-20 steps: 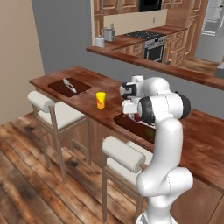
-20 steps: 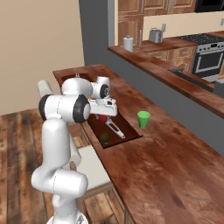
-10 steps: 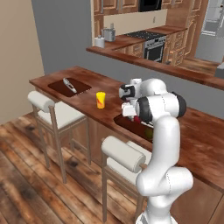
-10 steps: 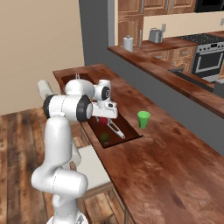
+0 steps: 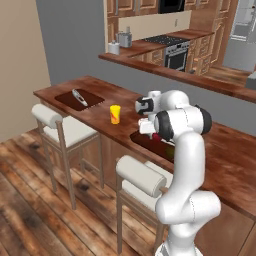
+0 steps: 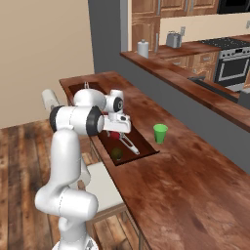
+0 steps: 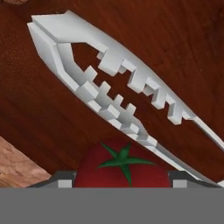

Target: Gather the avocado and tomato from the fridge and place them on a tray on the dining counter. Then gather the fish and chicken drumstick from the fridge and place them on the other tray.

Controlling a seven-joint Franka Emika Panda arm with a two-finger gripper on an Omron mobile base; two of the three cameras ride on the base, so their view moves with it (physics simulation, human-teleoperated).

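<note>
My gripper (image 6: 116, 132) hangs low over the dark tray (image 6: 146, 146) on the dining counter (image 6: 195, 185). It is shut on the red tomato (image 7: 122, 168), whose green stalk faces the hand camera, and a finger tip presses each side. The tomato (image 6: 115, 135) sits just above the tray floor. The dark green avocado (image 6: 116, 154) lies in the tray's near end. In the left base view the gripper (image 5: 150, 131) and tomato (image 5: 156, 136) are partly hidden behind the arm. The fridge, fish and chicken drumstick are out of view.
Metal tongs (image 7: 113, 83) lie in the tray just past the tomato. A green cup (image 6: 160, 133) stands beyond the tray and a yellow cup (image 5: 115, 114) to its left. A second tray (image 5: 67, 97) holds a grey elongated thing. Two stools (image 5: 142, 182) line the counter's front.
</note>
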